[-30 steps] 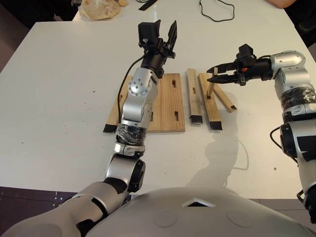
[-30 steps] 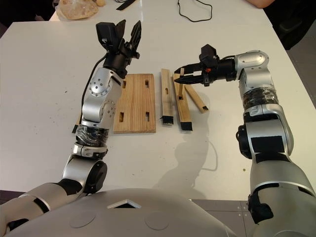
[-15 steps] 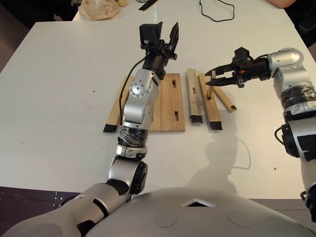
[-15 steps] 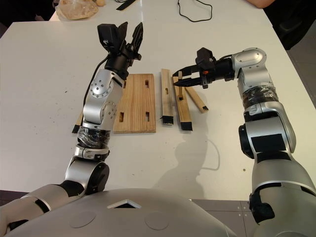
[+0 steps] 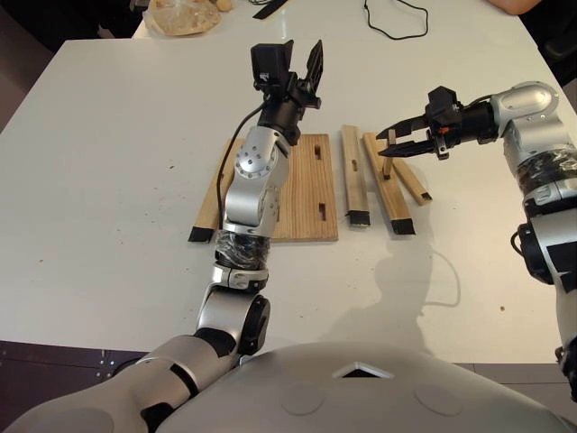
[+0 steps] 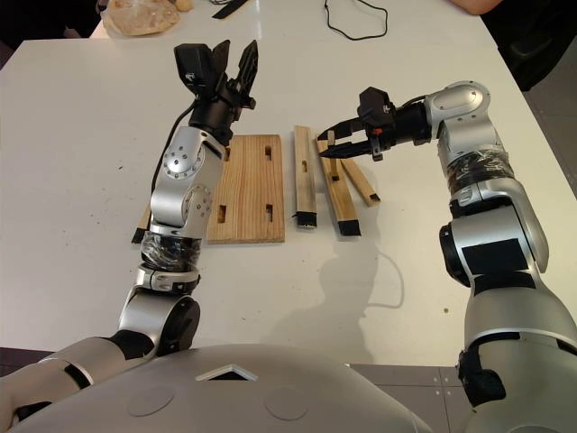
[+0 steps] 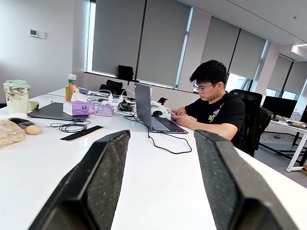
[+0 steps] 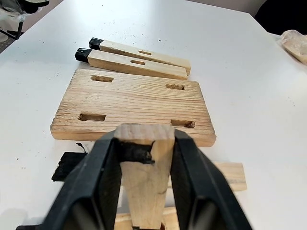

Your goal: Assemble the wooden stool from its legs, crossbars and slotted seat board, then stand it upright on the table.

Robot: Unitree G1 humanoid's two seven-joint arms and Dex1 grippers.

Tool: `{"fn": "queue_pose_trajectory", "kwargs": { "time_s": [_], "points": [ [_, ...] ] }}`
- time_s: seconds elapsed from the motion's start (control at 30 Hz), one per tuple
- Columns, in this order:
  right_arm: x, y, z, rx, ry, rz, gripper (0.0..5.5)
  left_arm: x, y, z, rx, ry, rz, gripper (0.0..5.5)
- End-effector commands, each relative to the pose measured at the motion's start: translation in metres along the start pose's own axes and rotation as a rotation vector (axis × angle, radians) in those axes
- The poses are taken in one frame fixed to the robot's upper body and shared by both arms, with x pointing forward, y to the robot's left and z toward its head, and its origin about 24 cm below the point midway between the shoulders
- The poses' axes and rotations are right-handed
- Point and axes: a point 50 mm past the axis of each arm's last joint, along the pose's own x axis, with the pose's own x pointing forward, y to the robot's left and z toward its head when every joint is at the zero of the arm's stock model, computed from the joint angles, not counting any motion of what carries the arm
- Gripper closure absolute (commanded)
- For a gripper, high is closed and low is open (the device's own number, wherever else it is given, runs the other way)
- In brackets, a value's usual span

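Note:
The slotted seat board lies flat mid-table. Just right of it lie two legs with black ends, and a shorter piece. Two more legs lie left of the board, partly hidden by my left arm; the right wrist view has them beyond the board. My right gripper is shut on a short crossbar, held upright with its lower end on the nearer leg. My left gripper is raised above the board's far edge, open, nothing between its fingers.
A black cable and a clear bag lie at the table's far edge. Bare white table spreads to the left and toward the front edge.
The leg under the crossbar has swung its black near end slightly to the right. My right gripper shifted a little with the crossbar. The left arm barely moved.

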Motion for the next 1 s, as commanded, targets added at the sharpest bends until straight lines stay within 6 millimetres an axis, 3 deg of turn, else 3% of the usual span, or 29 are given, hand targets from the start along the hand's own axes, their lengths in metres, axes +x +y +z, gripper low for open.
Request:
{"fn": "queue_pose_trajectory", "kwargs": {
  "time_s": [0.03,0.5,0.73,1.0],
  "points": [
    [-0.005,-0.01,0.018,-0.044,-0.031,-0.026,4.2,0.001,-0.002,0.0,-0.01,0.005,0.001,3.01],
    [-0.001,0.004,-0.012,0.013,0.041,0.003,4.2,0.002,-0.004,-0.001,-0.018,0.004,-0.008,3.01],
    [0.006,0.013,-0.021,0.034,-0.016,0.018,4.2,0.002,-0.004,0.0,-0.023,0.006,-0.008,3.01],
    [0.004,0.013,-0.018,0.075,-0.165,-0.037,4.2,0.0,-0.003,0.0,-0.025,0.01,-0.011,3.01]
  ]
}}
